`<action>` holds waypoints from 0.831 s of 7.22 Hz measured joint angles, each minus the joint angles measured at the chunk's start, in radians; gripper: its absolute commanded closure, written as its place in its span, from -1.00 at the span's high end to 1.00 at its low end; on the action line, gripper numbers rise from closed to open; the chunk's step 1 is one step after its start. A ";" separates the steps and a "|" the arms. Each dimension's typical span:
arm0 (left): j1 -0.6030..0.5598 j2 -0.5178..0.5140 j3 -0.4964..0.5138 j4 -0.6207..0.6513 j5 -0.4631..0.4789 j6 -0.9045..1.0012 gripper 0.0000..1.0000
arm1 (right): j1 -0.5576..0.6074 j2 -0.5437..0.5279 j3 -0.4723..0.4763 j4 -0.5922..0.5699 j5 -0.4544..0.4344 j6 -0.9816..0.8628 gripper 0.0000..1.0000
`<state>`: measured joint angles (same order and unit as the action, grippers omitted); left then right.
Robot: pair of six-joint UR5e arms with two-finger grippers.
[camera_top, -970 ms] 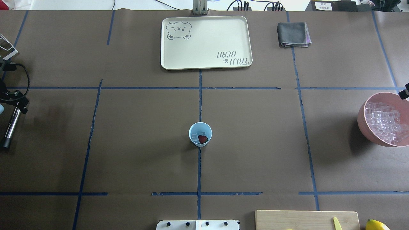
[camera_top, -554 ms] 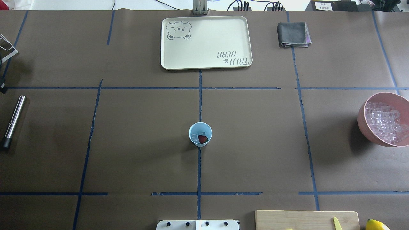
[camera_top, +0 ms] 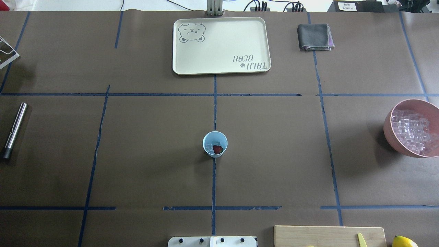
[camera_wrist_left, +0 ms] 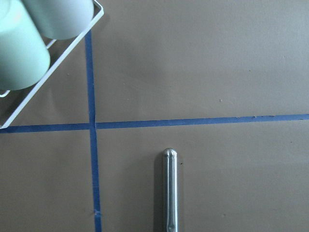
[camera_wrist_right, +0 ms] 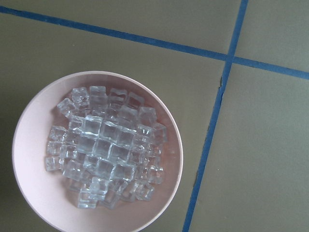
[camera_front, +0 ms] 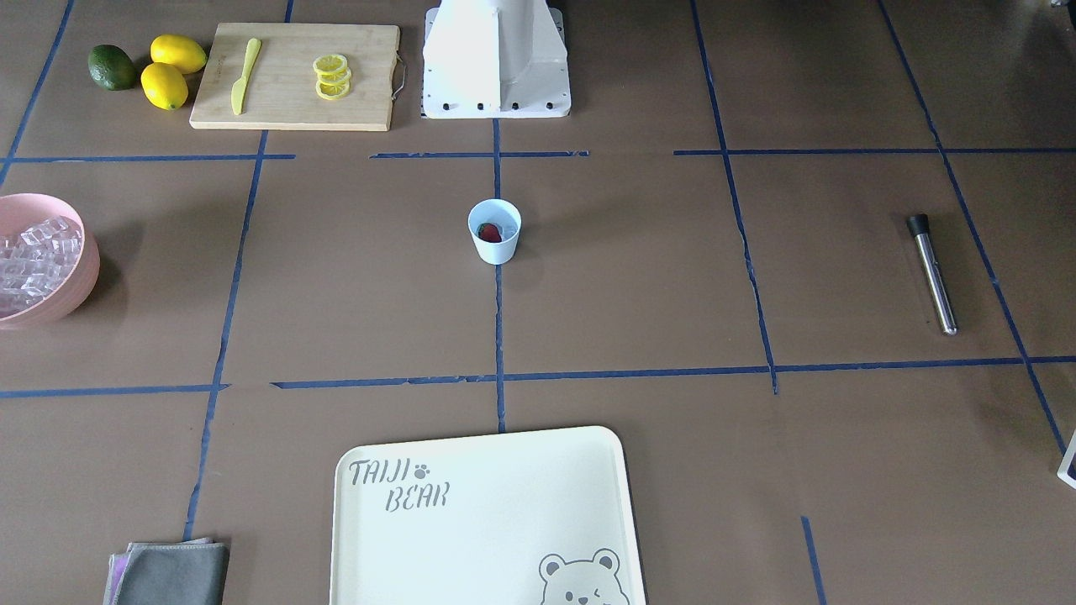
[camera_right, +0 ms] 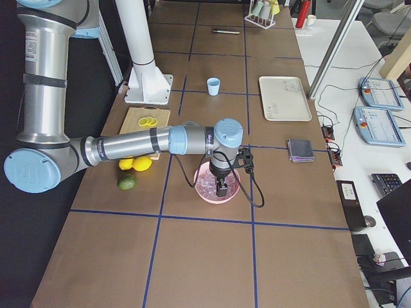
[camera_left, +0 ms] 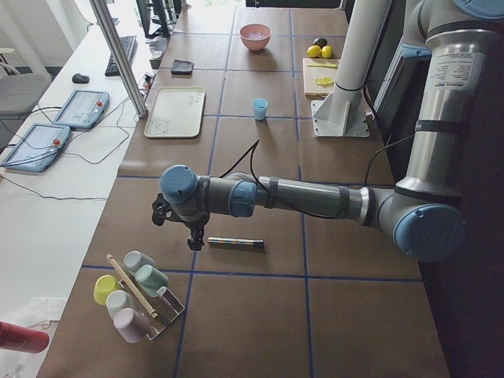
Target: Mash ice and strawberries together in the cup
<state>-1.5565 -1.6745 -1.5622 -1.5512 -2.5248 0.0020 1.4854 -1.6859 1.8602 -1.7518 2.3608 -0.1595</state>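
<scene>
overhead exterior: cup (camera_top: pixel 214 155) holds strawberry (camera_top: pixel 217 149) and ice (camera_top: pixel 209 148); bowl (camera_top: pixel 389 134) holds cubes (camera_top: pixel 411 132).

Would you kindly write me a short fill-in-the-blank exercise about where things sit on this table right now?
1. The red strawberry lies inside the light-blue ____.
2. The pink bowl is heaped with clear ____ cubes.
3. The yellow knife rests on the wooden cutting ____.
4. The metal rod lies flat on the robot's ____ side of the table.

Missing words: cup; ice; board; left.
</scene>
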 measured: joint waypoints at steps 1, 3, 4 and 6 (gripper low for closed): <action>-0.032 0.003 0.006 0.012 0.002 0.042 1.00 | 0.014 -0.001 -0.019 -0.001 -0.003 -0.025 1.00; -0.059 0.024 -0.026 0.061 0.106 0.067 1.00 | 0.024 0.005 -0.024 -0.025 -0.025 -0.037 1.00; -0.063 0.070 -0.073 0.076 0.168 0.076 1.00 | 0.025 0.007 -0.022 -0.036 -0.035 -0.036 1.00; -0.059 0.153 -0.110 0.082 0.202 0.132 1.00 | 0.031 0.005 -0.022 -0.042 -0.049 -0.031 1.00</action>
<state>-1.6155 -1.5220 -1.6720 -1.4696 -2.3229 0.1337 1.5165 -1.6813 1.8379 -1.7935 2.3117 -0.1905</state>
